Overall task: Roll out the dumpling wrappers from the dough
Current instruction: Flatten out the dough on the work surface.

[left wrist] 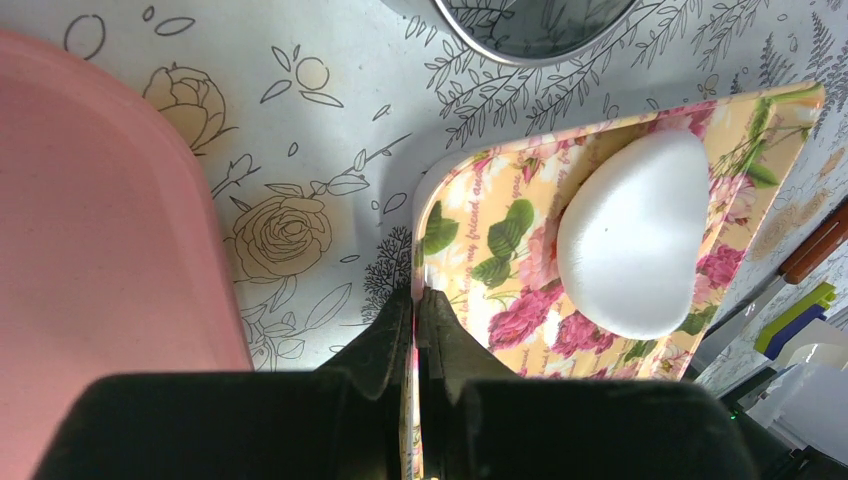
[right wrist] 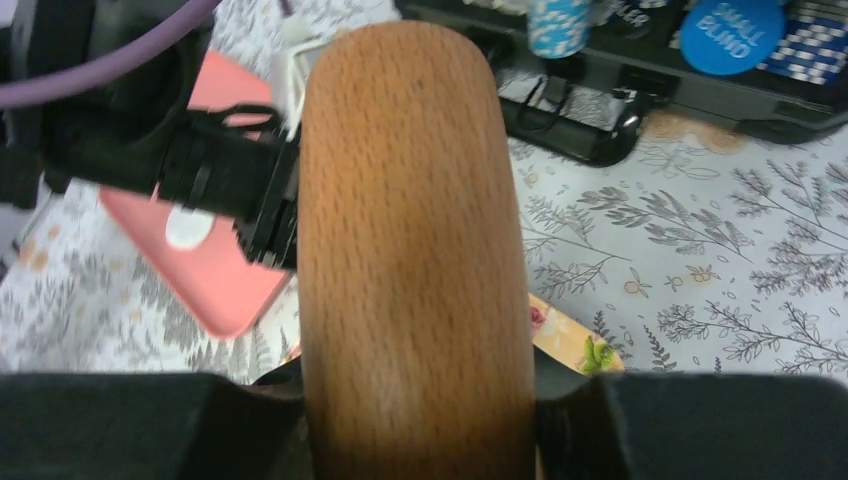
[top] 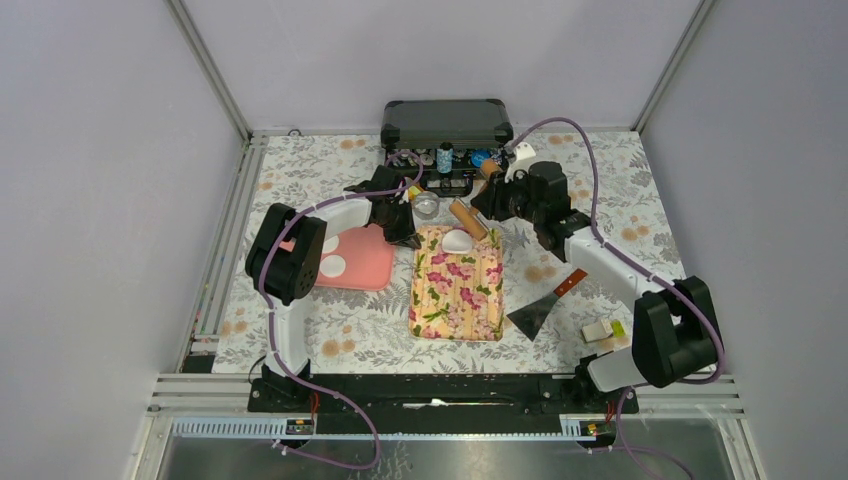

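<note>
Left claw (left wrist: pixel 415 300) is closed, pinching the left rim of the floral tray (left wrist: pixel 480 250) near its far corner. Right claw (right wrist: pixel 420 400) grips the wooden rolling pin (right wrist: pixel 410 220). The dough (left wrist: pixel 632 235) lies on that tray's far end (just beside the pin). A dumpling wrapper (top: pixel 333 266) rests on the pink tray (top: pixel 365 262).

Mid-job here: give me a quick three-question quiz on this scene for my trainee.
1. True or false: the dough lump lies on the bare tablecloth.
2. What is the left gripper pinching? A the scraper; B the floral tray by its edge; C the silver tin.
3. Fill in: the rolling pin is held by the ___ arm.
Key: 1 false, it sits on the floral tray; 2 B; 3 right.
</note>
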